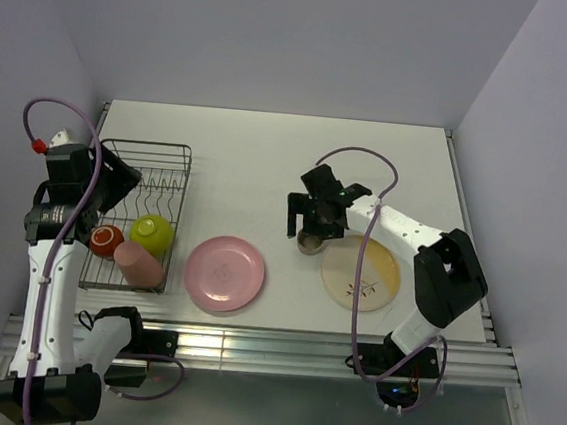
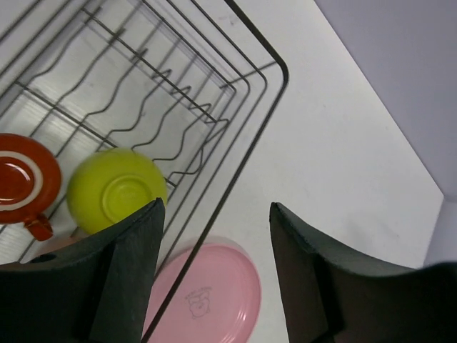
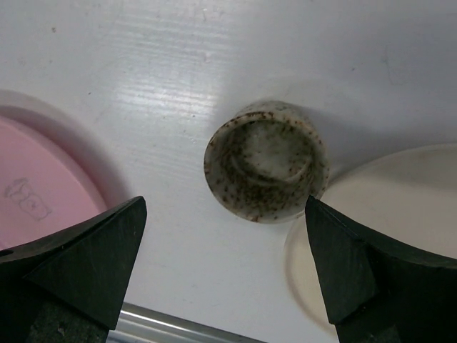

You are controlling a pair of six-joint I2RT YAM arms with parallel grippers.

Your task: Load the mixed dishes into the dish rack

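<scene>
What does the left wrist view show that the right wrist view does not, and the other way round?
Only the left wrist view: the rack, with the green bowl and the red mug in it, seen past the open left gripper. Only the right wrist view: the speckled cup, upright between the fingers of the open right gripper, and an edge of the cream plate next to it. Both: the pink plate and the white table.
</scene>
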